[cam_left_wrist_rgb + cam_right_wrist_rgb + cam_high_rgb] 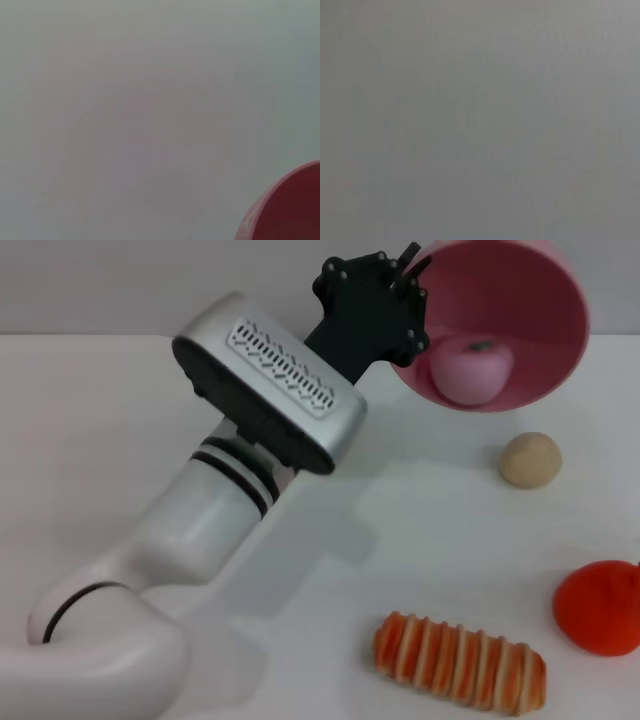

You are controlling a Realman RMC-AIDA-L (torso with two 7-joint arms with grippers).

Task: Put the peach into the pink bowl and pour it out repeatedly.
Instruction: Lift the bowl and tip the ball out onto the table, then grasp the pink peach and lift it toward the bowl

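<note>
From my station I saw the peach (470, 371) as a small pale pink, matte, rounded fruit with a tiny dark stem dot on top, resting against the lower inner wall of the bowl (540, 300). The bowl was smooth dusty-pink plastic, round and deep, lifted off the worktop (400, 530) near its far edge and tipped so its mouth faced the head camera. The left gripper (405, 305), a black knuckled block on a silver and white arm, sat at the bowl's left rim and appeared to hold it there; its fingers were hidden by its own body, so I could not tell how they stood. On the white, matte worktop lay a beige tan ball (530, 460) just below the bowl, a bright orange-red fruit (600, 607) at the right edge, and a ridged orange-and-cream striped bread roll (460, 662) toward the near edge. The left wrist view gave only a blank pale surface with a curved slice of the bowl (287, 210) in one corner, darker there than from the head. The right wrist view showed plain grey and nothing else, and the right gripper was nowhere in sight.
</note>
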